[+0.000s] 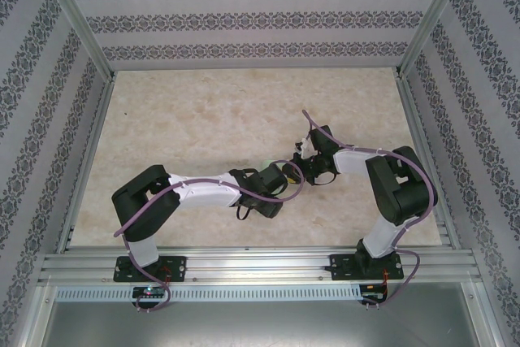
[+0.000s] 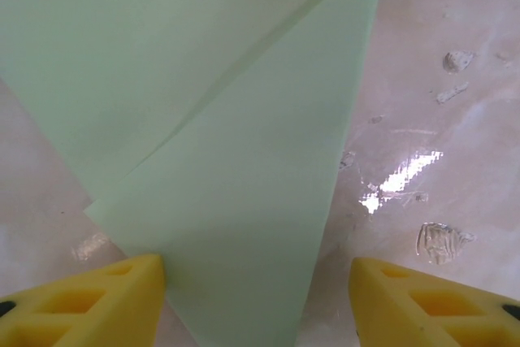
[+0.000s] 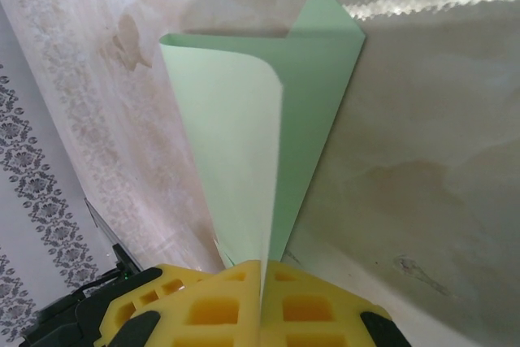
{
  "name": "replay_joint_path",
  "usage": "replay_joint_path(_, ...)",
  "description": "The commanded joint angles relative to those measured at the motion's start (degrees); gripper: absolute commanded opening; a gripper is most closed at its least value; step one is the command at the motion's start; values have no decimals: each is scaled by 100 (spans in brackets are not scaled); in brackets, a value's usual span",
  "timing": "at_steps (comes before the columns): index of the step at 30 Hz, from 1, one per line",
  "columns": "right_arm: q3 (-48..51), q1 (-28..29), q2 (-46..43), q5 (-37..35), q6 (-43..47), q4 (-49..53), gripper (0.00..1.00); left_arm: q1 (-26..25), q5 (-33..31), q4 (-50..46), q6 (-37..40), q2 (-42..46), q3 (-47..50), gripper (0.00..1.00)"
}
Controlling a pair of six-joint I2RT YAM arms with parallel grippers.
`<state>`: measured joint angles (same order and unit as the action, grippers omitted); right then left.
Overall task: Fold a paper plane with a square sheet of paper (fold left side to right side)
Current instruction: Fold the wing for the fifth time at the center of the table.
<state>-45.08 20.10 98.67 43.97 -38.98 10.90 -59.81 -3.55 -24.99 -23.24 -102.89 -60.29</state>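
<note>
The pale mint-green sheet of paper [image 2: 236, 160] lies on the table, folded with a diagonal crease and narrowing to a point. My left gripper [image 2: 256, 302] is open and straddles that point. Its left fingertip [image 2: 106, 298] touches the paper's edge, and its right fingertip [image 2: 431, 302] stands apart on bare table. In the right wrist view the paper [image 3: 244, 144] curls upward with one layer lifted, and my right gripper [image 3: 262, 282] is shut on its narrow end. From above, the left gripper [image 1: 280, 178] and right gripper [image 1: 305, 166] meet at mid-table, covering the paper.
The marble-patterned tabletop [image 1: 203, 119] is walled by patterned panels on three sides, with an aluminium rail [image 1: 260, 262] along the near edge. Shiny dried smudges [image 2: 443, 241] mark the surface right of the paper.
</note>
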Motion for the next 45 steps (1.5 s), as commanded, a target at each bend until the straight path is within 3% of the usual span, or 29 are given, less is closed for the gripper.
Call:
replay_joint_path(1,-143,-45,89,-27,119,89,5,-124,-49,-100,-109,-115,-130,60)
replay_joint_path(18,-220,-52,145,-135,154,238,5,-319,-551,-524,-129,-42,-430,59)
replay_joint_path(27,-246,-58,73,-12,-111,307,5,-633,-1130,-843,-259,-121,-592,65)
replay_joint_path(45,-380,-74,151,103,-338,673,4,-938,-1966,-1272,-389,-678,-870,60)
